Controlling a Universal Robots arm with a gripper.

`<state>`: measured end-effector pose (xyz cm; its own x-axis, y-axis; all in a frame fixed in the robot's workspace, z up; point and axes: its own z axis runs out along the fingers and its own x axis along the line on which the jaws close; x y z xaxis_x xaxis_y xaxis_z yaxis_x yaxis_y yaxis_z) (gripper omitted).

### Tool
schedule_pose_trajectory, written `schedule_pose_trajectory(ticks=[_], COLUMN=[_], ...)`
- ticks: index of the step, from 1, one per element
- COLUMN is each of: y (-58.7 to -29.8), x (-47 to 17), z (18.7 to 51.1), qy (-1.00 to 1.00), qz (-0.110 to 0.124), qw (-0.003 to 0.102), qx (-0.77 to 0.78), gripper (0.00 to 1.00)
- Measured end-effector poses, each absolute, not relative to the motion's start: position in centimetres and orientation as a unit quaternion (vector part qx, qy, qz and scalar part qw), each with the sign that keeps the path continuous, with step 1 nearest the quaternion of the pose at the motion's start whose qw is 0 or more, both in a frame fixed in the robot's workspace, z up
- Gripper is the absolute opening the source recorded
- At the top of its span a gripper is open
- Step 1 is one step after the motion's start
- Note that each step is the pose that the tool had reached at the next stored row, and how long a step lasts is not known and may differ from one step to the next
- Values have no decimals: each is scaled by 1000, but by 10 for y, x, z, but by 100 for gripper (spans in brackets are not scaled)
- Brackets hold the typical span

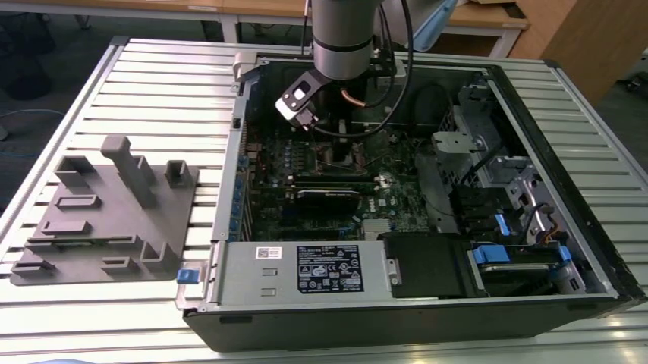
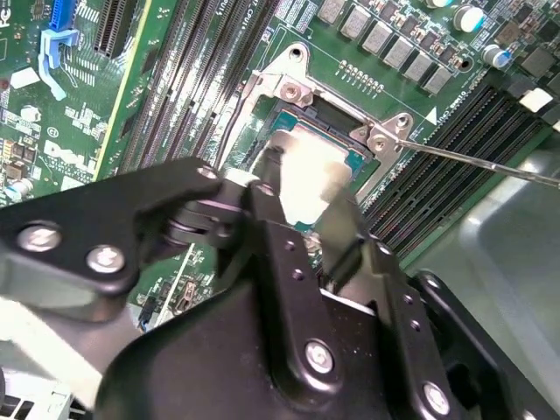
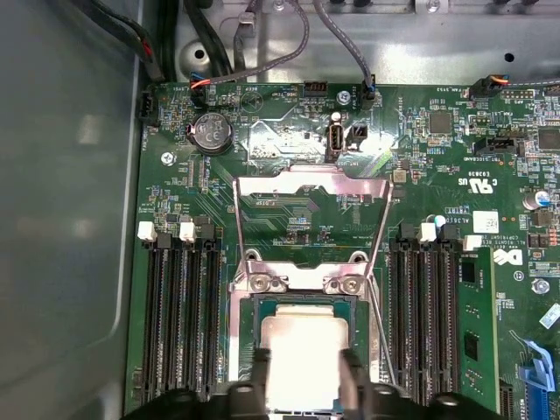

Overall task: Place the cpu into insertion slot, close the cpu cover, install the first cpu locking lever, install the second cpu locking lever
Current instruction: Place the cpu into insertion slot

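the arm (image 1: pixel 342 45) reaches straight down into the open computer case (image 1: pixel 567 152) on the counter (image 1: pixel 152 83). its jaws are part open and closing, off the cpu (image 3: pixel 302 337), which lies in the insertion slot (image 3: pixel 302 303). the cpu cover (image 3: pixel 311 179) stands open, clear of the slot. memory slots (image 3: pixel 179 324) flank the slot closely on both sides.

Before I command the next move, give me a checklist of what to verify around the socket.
1. The cpu cover lies open, off the insertion slot: ok.
2. The cpu is released from the end effector: ok.
3. The cpu is squared in the slot: ok.
4. The cpu is seated flat in the slot: cannot tell.
5. The locking lever wire is unlatched, angled away from the slot: ok.
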<state>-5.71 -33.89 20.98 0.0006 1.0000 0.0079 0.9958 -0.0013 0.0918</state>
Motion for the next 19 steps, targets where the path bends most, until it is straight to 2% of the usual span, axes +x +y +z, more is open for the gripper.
schedule_pose_trajectory(ticks=[2, 3, 4, 5, 7, 8, 9, 19], y=[-339, -339, -339, -339, -339, -339, -339, -339], x=[-57, -57, -57, -57, -57, -57, -57, -56], z=[210, 210, 210, 210, 210, 210, 210, 210], qy=[706, 706, 706, 706, 706, 706, 706, 706], qz=[35, 35, 35, 35, 35, 35, 35, 34], qw=[30, 30, 30, 30, 30, 30, 30, 31], qx=[707, 707, 707, 707, 707, 707, 707, 707], gripper=[35, 35, 29, 29, 18, 18, 12, 11])
